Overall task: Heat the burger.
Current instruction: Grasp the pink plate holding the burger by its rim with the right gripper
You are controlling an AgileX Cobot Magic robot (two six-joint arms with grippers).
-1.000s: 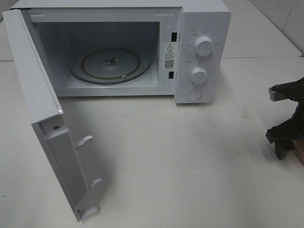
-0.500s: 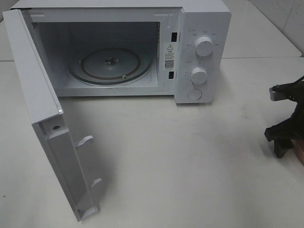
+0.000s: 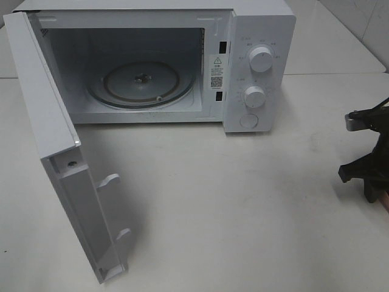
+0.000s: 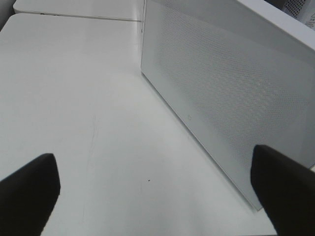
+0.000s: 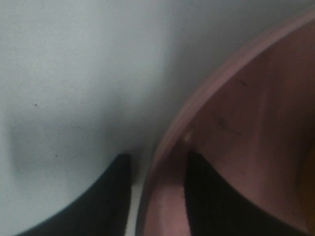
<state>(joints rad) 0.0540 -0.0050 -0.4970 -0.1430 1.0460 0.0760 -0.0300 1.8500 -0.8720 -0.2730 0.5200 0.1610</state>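
This looks like a robotics lab or test room set up around one kitchen appliance, more a trial bench than a lived-in kitchen. A white microwave [image 3: 255, 36] stands directly on a plain white table [image 3: 243, 213]. Its door [image 3: 61, 164] is swung open, a glass turntable [image 3: 143, 82] sits inside, and there are two dials [image 3: 260, 59] on its panel. Behind the microwave a second white tabletop [image 3: 328, 55] butts against the first along a seam. Beyond that, behind and to the microwave's right, is a pale tiled surface [image 3: 358, 24]. To the right of the microwave, the black right gripper [image 5: 158, 160] of a robot arm hangs low over the table.
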